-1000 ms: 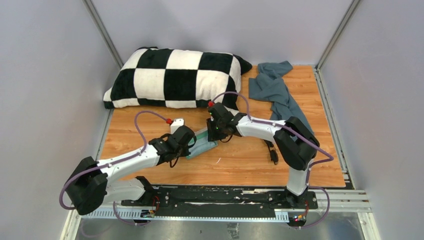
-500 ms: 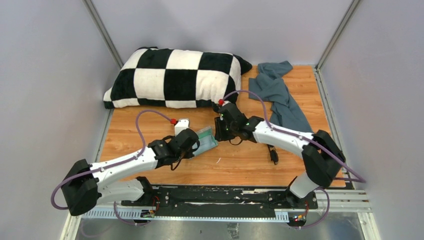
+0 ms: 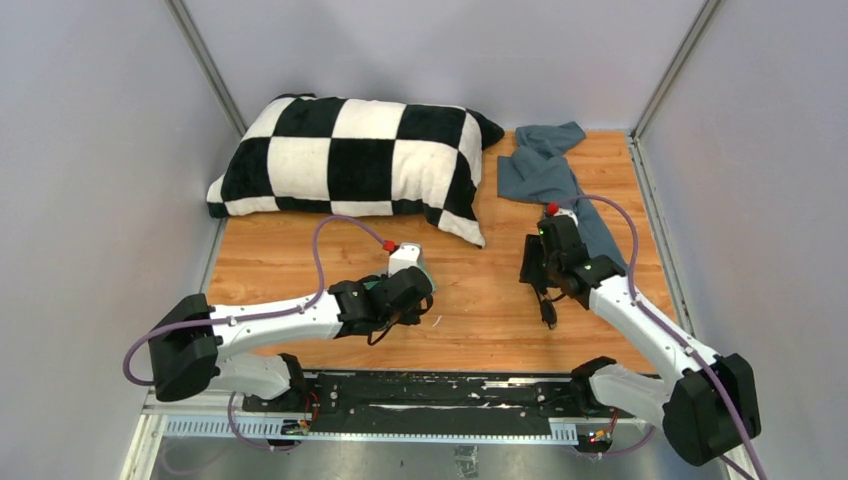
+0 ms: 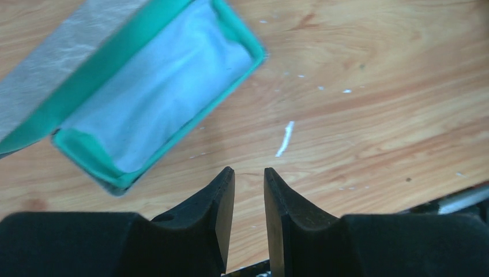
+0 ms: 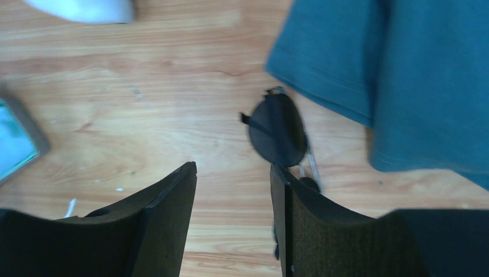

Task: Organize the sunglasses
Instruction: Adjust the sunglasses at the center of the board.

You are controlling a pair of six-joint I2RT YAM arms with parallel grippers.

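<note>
Near tabletop's (image 3: pixel 480 320) right edge: right end effector (image 5: pixel 233 168), newly swung away from open glasses case (image 4: pixel 155 92), wide, empty, above sunglasses (image 5: pixel 277 130); left end effector (image 4: pixel 249 171) narrow, empty. Pickup likely next.

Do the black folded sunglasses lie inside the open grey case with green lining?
No, the sunglasses lie on the wooden table beside the teal cloth.

The sunglasses (image 3: pixel 548 308) are a small, slender black pair with dark oval lenses and thin, pale metal arms. They lie flat on the wooden surface (image 3: pixel 300 260), right of centre and towards its near edge, with their length running roughly near to far. Nothing holds them. In the right wrist view one lens (image 5: pixel 277 130) shows whole, just beside the hem of the blue-grey cloth (image 5: pixel 369 52); the rest of the frame is partly hidden.
</note>
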